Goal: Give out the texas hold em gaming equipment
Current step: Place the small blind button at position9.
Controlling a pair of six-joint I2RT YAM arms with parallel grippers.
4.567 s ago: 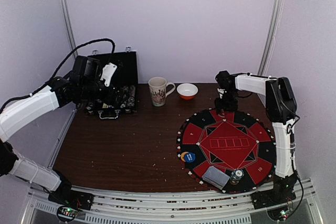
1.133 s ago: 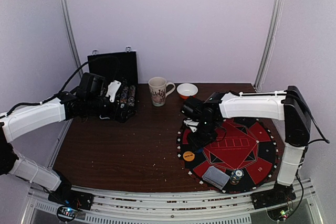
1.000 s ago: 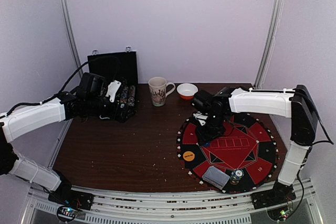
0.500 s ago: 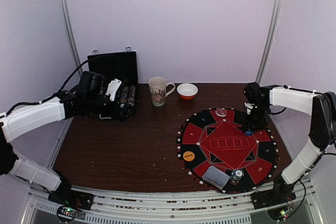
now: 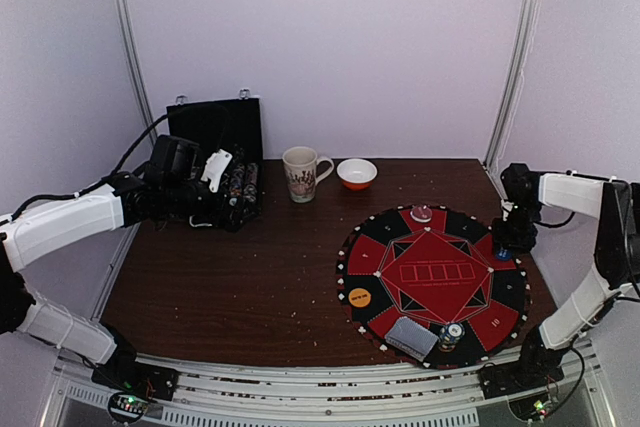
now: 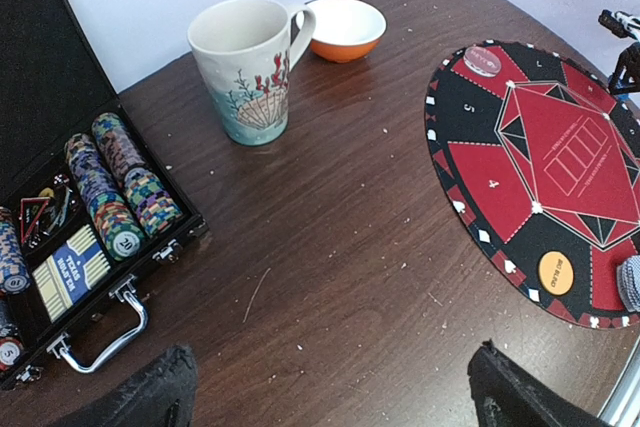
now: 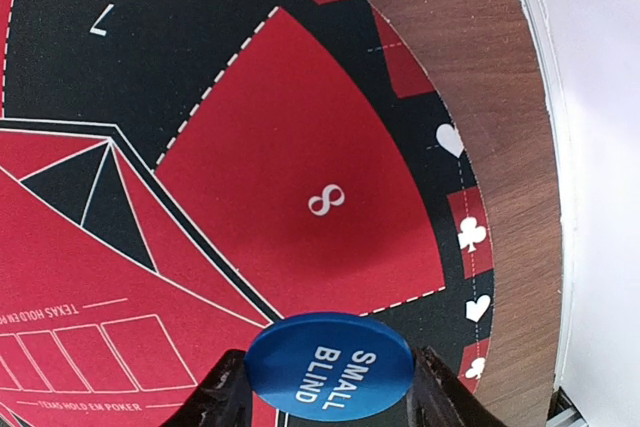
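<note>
My right gripper (image 5: 505,247) (image 7: 330,387) is shut on a blue disc marked SMALL BLIND (image 7: 330,365). It hangs over the right edge of the round red-and-black mat (image 5: 430,277), near the red segment marked 8 (image 7: 300,187). An orange button disc (image 5: 359,298) (image 6: 556,272) lies on the mat's left side. A grey-backed deck of cards (image 5: 412,335) and a small chip stack (image 5: 453,332) rest at the mat's near edge. One reddish chip (image 5: 421,213) (image 6: 483,59) lies at its far edge. My left gripper (image 5: 225,197) (image 6: 335,397) stands open above bare table beside the black case (image 5: 215,162).
The open case holds rows of striped chips (image 6: 110,187) and a blue card box (image 6: 70,272). A painted mug (image 5: 301,173) (image 6: 245,67) and a small orange-and-white bowl (image 5: 357,173) (image 6: 345,27) stand at the back, between case and mat. The table's right edge (image 7: 545,147) is close to my right gripper.
My right arm has swung from the mat's left side across to its right edge, carrying the blue disc. The left arm has not moved in the last second.
</note>
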